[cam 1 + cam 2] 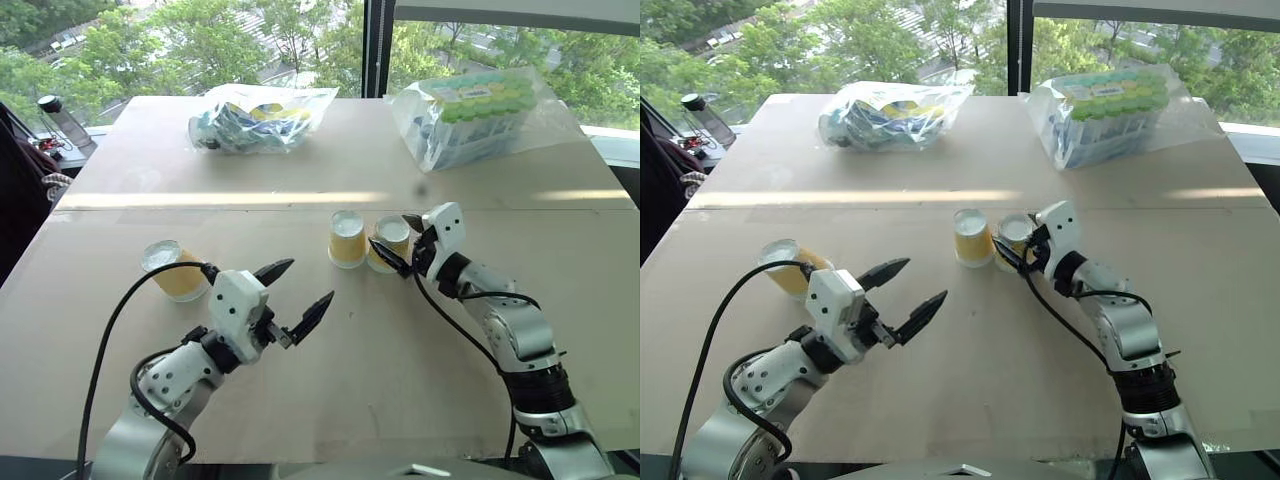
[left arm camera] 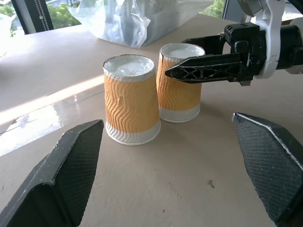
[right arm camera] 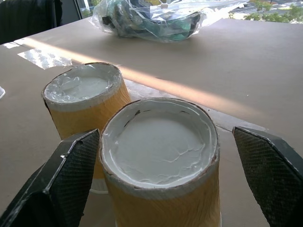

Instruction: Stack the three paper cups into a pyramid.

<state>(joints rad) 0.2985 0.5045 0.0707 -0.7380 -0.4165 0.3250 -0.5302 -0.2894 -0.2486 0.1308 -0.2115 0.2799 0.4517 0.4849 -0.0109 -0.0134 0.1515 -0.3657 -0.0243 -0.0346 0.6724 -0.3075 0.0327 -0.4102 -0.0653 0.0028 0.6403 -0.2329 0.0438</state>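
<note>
Setting: tan table (image 1: 330,400) before windows with green trees behind.

Item 1: two paper cups upside down, white bases up, side by side near the table's middle: left cup (image 1: 347,238), right cup (image 1: 390,243). No writing readable on either.

Item 2: third cup (image 1: 174,270), standing upside down at the robot's left, apart from the pair, just beyond the left arm.

Item 3: right gripper (image 1: 398,243), fingers spread to either side of the right cup, not pinching it.

Item 4: left gripper (image 1: 294,292), fingers spread wide, holding nothing.

Item 5: two clear bags of packaged goods at the far edge, left bag (image 1: 262,117), right bag (image 1: 470,113); labels illegible.
</note>
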